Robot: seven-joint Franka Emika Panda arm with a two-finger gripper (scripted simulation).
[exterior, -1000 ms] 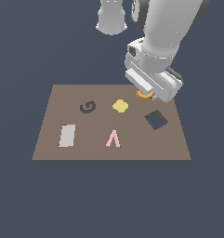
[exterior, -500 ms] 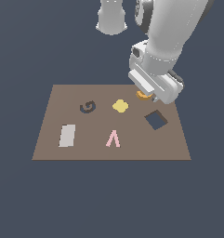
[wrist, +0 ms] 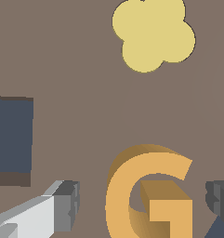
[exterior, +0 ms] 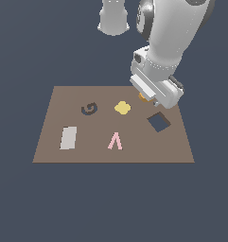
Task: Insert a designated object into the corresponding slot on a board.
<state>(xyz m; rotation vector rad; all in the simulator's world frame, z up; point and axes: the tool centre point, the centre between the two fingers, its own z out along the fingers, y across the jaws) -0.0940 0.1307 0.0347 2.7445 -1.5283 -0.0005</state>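
Orange piece (wrist: 148,195): you see it between both fingertips, on the board (exterior: 49,142), beside the yellow blob (wrist: 153,33).
Gripper (wrist: 141,204): spread apart, no contact visible.
Slot (exterior: 89,109): well apart.

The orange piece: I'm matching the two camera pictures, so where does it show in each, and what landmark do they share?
Exterior view: the orange piece is only a sliver under the gripper, near the board's far edge, toward the exterior view's right.
Wrist view: the orange piece fills the lower middle, a G-like shape between the gripper's fingers.
Shared landmark: the yellow blob, next to the piece.
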